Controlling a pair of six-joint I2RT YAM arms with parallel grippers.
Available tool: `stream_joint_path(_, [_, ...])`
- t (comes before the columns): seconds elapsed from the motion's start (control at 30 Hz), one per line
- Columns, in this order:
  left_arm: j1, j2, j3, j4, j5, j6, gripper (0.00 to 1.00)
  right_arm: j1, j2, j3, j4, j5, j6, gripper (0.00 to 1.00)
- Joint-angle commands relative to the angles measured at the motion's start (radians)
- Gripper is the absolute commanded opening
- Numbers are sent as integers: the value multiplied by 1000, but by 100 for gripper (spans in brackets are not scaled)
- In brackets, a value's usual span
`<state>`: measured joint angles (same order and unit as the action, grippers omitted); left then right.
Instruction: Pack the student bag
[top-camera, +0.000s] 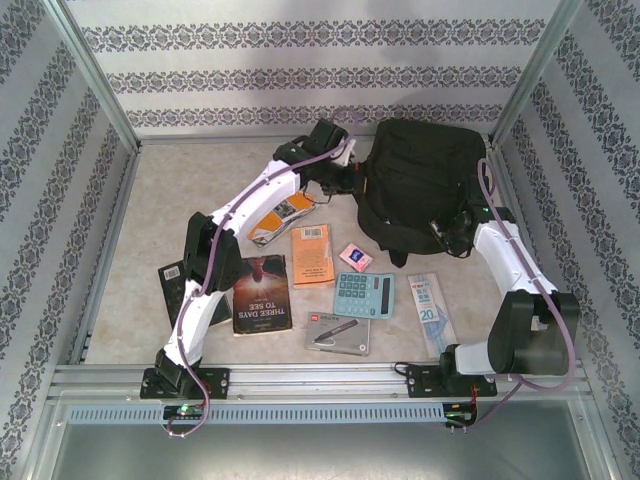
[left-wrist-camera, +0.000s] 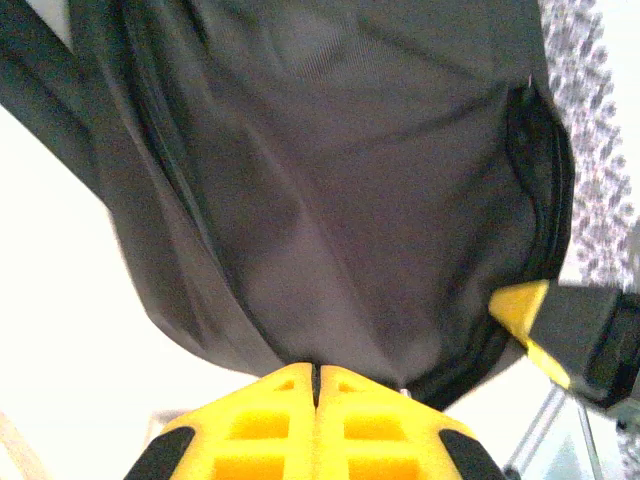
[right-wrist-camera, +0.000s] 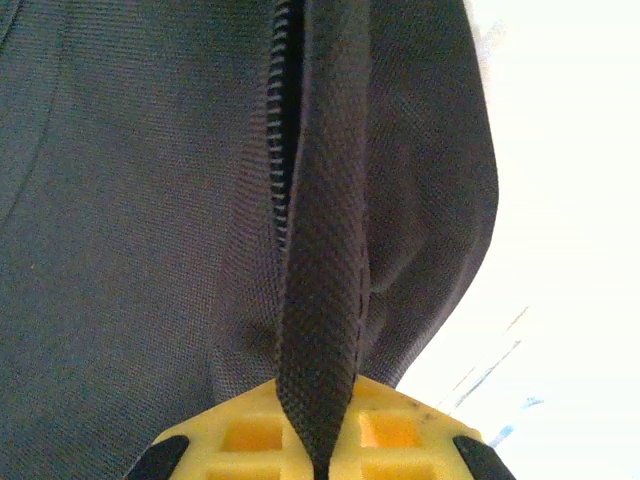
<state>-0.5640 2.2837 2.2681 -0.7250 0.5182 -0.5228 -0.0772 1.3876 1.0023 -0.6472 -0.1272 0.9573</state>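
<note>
The jaws of the right gripper (right-wrist-camera: 318, 430) were clenched tight on a black strip of the student bag (top-camera: 420, 170). The jaws of the left gripper (left-wrist-camera: 316, 395) were squeezed shut on the bag's edge. The bag sat at the far right of the worktop (top-camera: 150, 210), close to the back wall. Nearer lay an orange book (top-camera: 312, 255) and a blue calculator (top-camera: 363, 294).

Student bag (right-wrist-camera: 150, 200): cropped by frame edges in right wrist view.
Dark item (top-camera: 172, 282): partly under left arm (top-camera: 215, 265); unidentifiable.
</note>
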Motion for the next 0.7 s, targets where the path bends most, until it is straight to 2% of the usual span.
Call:
stream_joint_path(0.0, [43, 71, 115, 17, -43, 38, 0, -9, 17, 61, -32, 95, -54, 4])
stream_joint_path(0.17, [28, 88, 123, 38, 1, 35, 0, -12, 74, 109, -28, 100, -61, 13])
stream_joint_path(0.23, [15, 83, 109, 37, 7, 44, 0, -11, 103, 137, -31, 88, -69, 24])
stream_joint_path(0.43, [-2, 76, 109, -30, 6, 50, 0, 14, 86, 153, -30, 85, -158, 41])
stream_joint_path(0.57, [-8, 58, 98, -61, -3, 28, 7, 51, 26, 138, -7, 87, -261, 46])
stream_joint_path(0.67, [-16, 48, 73, -66, 6, -9, 20, 81, -11, 125, -11, 100, -287, 51])
